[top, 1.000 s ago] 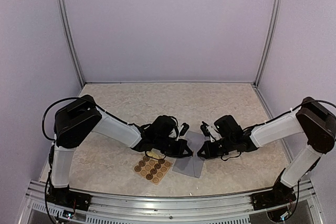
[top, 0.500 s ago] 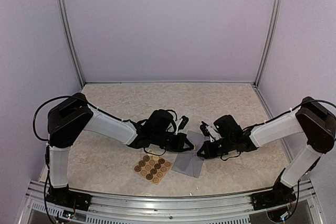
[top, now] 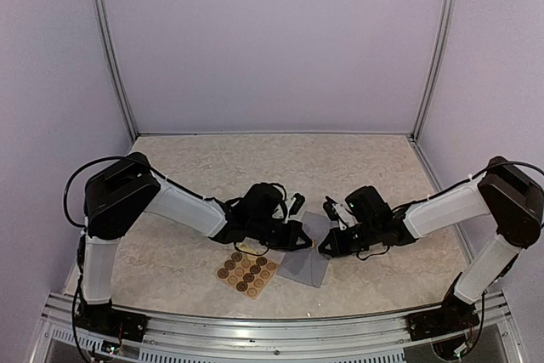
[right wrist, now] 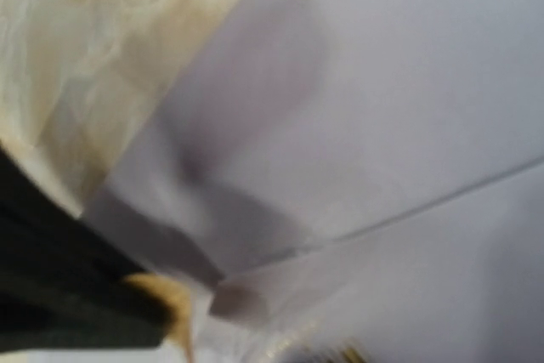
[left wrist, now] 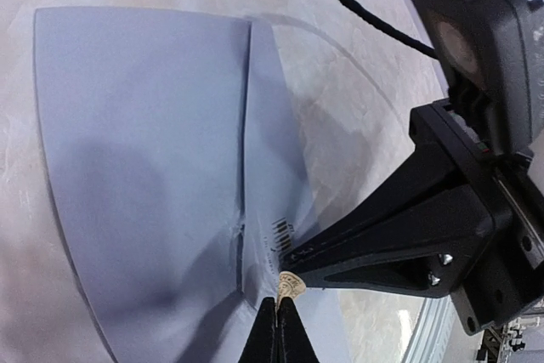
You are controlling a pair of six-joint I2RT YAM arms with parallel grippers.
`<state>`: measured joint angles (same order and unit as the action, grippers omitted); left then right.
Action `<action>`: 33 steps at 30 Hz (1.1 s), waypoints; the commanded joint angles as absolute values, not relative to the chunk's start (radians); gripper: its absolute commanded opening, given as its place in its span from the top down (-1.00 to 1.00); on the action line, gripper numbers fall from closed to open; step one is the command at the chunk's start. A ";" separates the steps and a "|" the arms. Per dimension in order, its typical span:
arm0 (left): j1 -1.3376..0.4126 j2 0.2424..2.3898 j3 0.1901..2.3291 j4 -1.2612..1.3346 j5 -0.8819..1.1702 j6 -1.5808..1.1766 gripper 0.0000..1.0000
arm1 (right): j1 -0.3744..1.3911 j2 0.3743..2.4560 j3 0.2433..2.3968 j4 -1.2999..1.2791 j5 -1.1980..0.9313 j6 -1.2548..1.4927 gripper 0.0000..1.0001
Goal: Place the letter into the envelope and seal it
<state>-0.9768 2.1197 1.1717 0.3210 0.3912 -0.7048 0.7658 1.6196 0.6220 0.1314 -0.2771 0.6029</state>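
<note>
Two hands, both low over the envelope [top: 308, 268] at lower centre of the top view.
- Left hand [left wrist: 278, 322]: fingers together, clamped on a small round tan sticker [left wrist: 291, 283] at their tips.
- Right hand [left wrist: 293, 254]: fingers together with nothing between them, tips down on the envelope's flap, beside a printed barcode [left wrist: 280, 229] and just beside the sticker.
- Envelope: grey-lavender, flat on the bench [top: 280, 167].
- Sticker sheet [top: 246, 272]: tan, rows of round brown stickers, just left of the envelope.
</note>
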 commanded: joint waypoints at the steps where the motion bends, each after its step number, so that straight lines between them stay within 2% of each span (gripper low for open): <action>1: -0.972 2.159 1.206 0.306 0.359 -0.676 1.00 | 0.782 1.648 0.621 0.077 -0.255 0.595 1.00; 13: -0.974 2.175 1.208 0.231 0.311 -0.647 1.00 | 0.783 1.618 0.625 0.074 -0.256 0.609 0.99; 25: -0.988 2.187 1.216 0.202 0.309 -0.638 1.00 | 0.784 1.484 0.650 0.070 -0.246 0.635 0.71; 33: -0.989 2.191 1.218 0.201 0.307 -0.637 1.00 | 0.784 1.539 0.676 0.123 -0.276 0.632 0.87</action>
<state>-0.9836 2.1536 1.2072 0.2588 0.3340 -0.6563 0.7734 1.5055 0.6464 0.0853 -0.2642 0.6300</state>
